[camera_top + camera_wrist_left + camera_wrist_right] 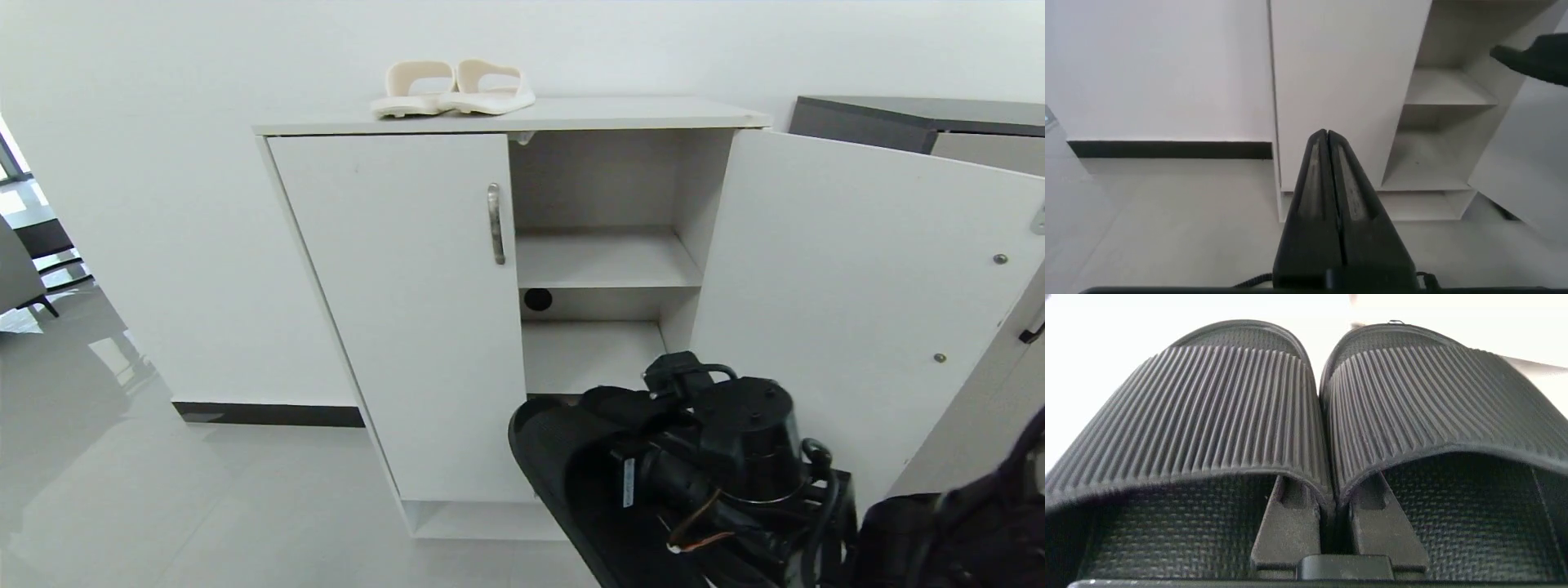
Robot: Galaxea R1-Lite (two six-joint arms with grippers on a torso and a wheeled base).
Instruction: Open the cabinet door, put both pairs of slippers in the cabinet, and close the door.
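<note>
Before the open cabinet [637,114], right claw [1331,527] grips black slippers [1208,400]

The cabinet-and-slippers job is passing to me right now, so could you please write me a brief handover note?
The right gripper is shut on the black slippers, pinching the pair together by their inner sides in front of the open compartment.
The left gripper is shut and empty, held low, facing the closed left door.
The white slippers lie on the cabinet top.
Done: right door open, black pair picked up.
Left: set the black pair on a shelf, fetch and stow the white pair, close the door.
</note>
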